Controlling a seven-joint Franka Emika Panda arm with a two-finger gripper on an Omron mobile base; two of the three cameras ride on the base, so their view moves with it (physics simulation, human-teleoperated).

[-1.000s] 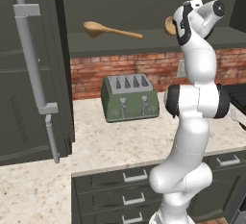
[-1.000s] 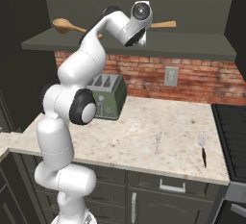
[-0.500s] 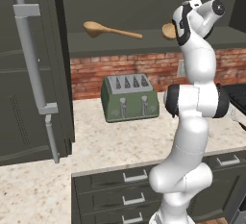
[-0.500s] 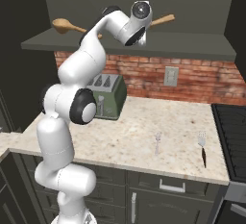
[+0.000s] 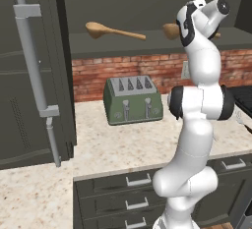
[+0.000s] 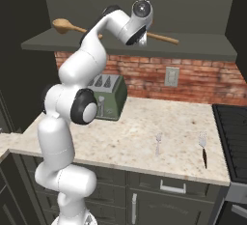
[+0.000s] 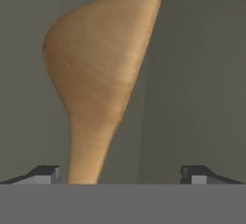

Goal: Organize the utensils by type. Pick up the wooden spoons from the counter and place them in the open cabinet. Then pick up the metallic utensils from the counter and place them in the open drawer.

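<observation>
One wooden spoon [image 5: 115,31] [image 6: 65,25] lies on the shelf of the open cabinet [image 5: 123,45]. A second wooden spoon [image 7: 98,69] [image 6: 161,38] rests on the same shelf further right, its bowl [image 5: 171,30] peeking out beside the hand. My gripper [image 7: 120,175] [image 6: 141,40] is open at that spoon's neck, fingertips [image 7: 45,174] spread wide and not pinching it. Two small metallic utensils lie on the counter [image 6: 130,132] at its right: a fork [image 6: 157,143] and a dark-handled fork [image 6: 203,147]. The open drawer is out of view.
A green toaster [image 5: 133,100] [image 6: 108,93] stands on the counter against the brick wall. The cabinet door [image 5: 32,61] with its long bar handle is shut at the left. A black stovetop [image 6: 234,127] borders the counter's right end. Drawer fronts [image 5: 138,180] below look shut.
The jaws have spread from nearly closed to wide, letting go of the second wooden spoon. Its handle has dropped a little and now rests on the shelf.
</observation>
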